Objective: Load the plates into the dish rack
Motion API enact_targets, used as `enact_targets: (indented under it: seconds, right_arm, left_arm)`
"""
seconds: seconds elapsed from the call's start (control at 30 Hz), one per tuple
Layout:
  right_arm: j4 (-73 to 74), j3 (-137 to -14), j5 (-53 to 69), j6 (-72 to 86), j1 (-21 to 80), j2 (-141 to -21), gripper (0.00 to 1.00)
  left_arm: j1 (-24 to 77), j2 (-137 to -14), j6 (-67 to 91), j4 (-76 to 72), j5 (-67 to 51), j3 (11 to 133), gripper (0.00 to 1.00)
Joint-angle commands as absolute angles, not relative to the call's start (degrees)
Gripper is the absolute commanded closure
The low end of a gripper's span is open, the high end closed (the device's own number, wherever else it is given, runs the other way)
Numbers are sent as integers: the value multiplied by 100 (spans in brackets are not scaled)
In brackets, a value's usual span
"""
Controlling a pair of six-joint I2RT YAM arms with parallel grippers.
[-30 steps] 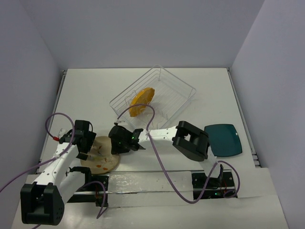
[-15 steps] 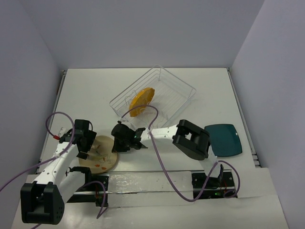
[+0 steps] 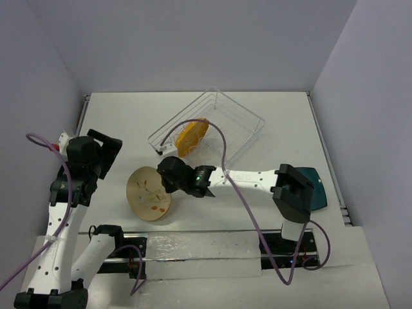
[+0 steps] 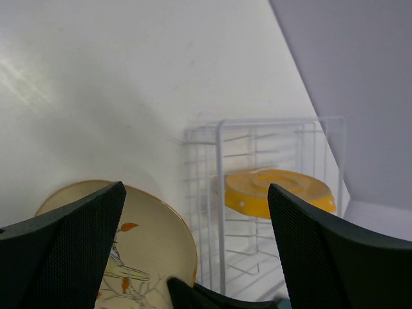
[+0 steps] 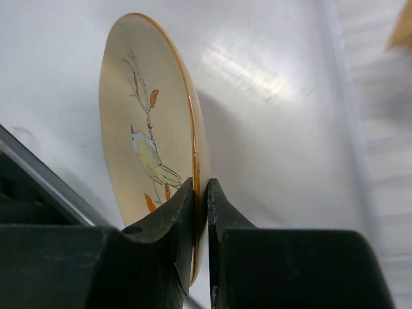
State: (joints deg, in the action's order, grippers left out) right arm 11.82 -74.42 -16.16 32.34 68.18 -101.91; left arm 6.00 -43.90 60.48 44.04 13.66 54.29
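Raised: beige plate point(image 5: 145, 129) in right gripper point(image 5: 201, 193); three plates point(image 3: 318, 190), one dish rack point(image 3: 242, 105).

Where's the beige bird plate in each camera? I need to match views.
Top external: beige bird plate left of centre, tilted up, rim in the right gripper.
Left wrist: plate at bottom left, beside the dish rack.
Right wrist: plate centre-left, edge-on, rim pinched between the fingers.
Shared landmark: the orange-yellow plate in the rack, in top and left wrist views.

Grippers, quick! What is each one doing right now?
Left gripper: open, holding nothing.
Right gripper: closed on the rim of the beige plate, which is held tilted in the air.
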Motion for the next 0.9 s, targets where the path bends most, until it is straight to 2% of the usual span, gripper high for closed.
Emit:
enact_targets:
  seconds: [0.0, 0.2, 0.27, 0.4, 0.47, 0.53, 0.7, 0.87]
  right_arm:
    - [82, -7377, -1560, 1168, 6631, -8945, 100]
    - [-615, -7017, -239, -1107, 6273, -7827, 100]
    - [-575, -7062, 544, -1934, 6104, -7500, 100]
    - [-120, -7287, 2372, -3471, 5554, -6945, 100]
    - [731, -7586, 2986, -4082, 5138, -6813, 100]
    - [1626, -8174, 2955, -5507, 4975, -6803, 100]
    - [2722, -8401, 2735, -7612, 4334, -6679, 100]
    - [3139, -8679, 3100, -8718, 3698, -6971, 100]
  left_arm:
    - [577, -4591, 5242, 3799, 537, 5890, 1]
    - [571, -4630, 4982, 3352, 444, 6197, 1]
    - [576, -4614, 4913, 3239, 413, 6196, 1]
    - [573, -4637, 4790, 3206, 274, 6210, 1]
    - [573, -4687, 4718, 3312, 239, 6270, 1]
    - [576, -4698, 4611, 3401, 294, 6289, 1]
    - [573, -4574, 4521, 3278, 436, 6058, 1]
    - [575, -4709, 4591, 3478, 826, 6146, 1]
